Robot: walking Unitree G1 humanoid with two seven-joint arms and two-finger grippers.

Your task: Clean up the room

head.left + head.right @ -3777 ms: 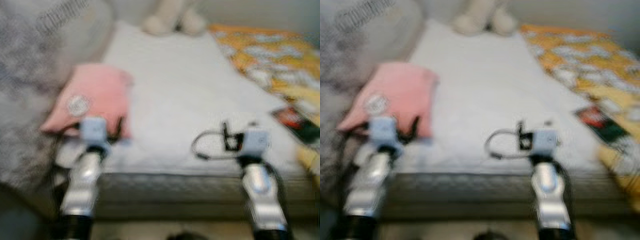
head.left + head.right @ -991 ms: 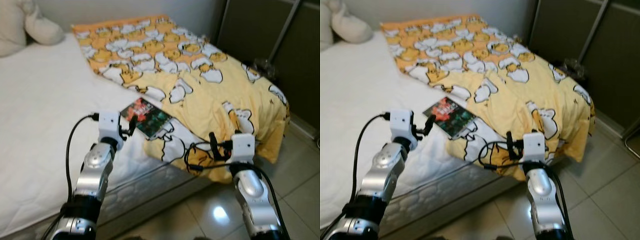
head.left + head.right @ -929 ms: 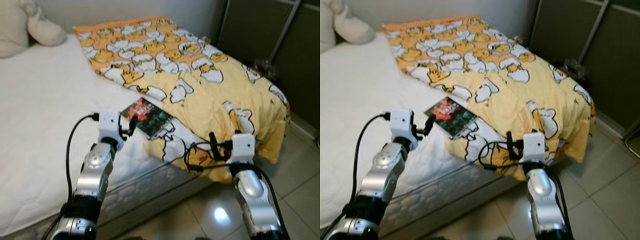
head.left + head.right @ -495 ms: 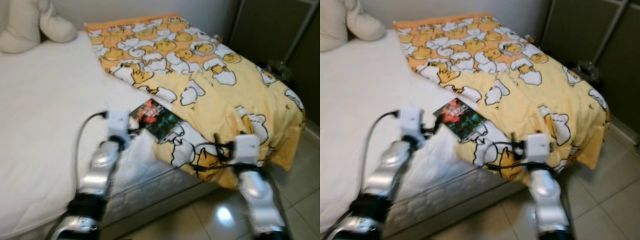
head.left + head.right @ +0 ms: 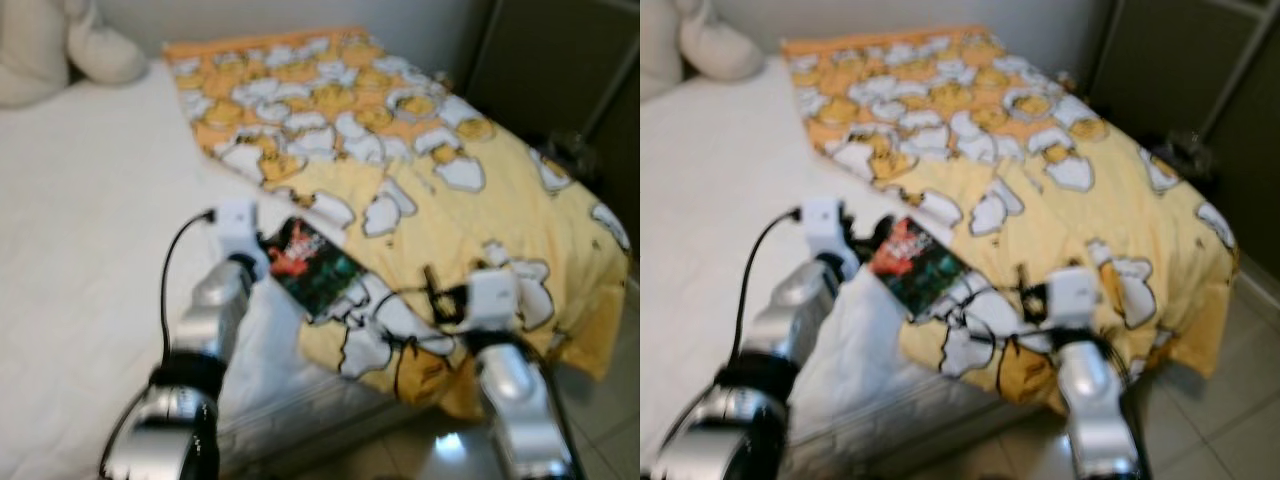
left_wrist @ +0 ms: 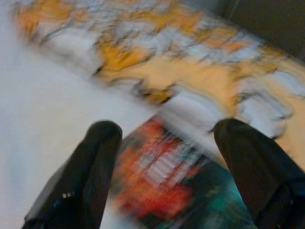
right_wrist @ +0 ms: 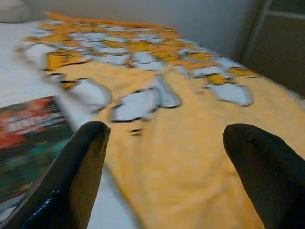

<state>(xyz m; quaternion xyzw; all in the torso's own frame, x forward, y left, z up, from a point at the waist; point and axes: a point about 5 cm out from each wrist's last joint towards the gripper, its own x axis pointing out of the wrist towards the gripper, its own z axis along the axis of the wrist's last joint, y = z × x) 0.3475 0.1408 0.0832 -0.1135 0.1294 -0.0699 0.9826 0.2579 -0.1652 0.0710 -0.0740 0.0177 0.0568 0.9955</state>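
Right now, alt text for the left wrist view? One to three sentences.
The left gripper, fingers spread open and holding nothing, hovers just above a dark book with a red and green cover. The book lies on the bed where the white sheet meets a yellow blanket printed with white and orange shapes. The picture is motion-blurred.

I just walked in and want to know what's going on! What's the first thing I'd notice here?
A bright yellow blanket covered in cartoon egg pictures is spread over the right side of the bed, hanging off its edge. A colourful red-and-green book lies at the blanket's near edge, and the left pincer is open, pointing right at it. The right pincer, also open, hovers over the blanket.
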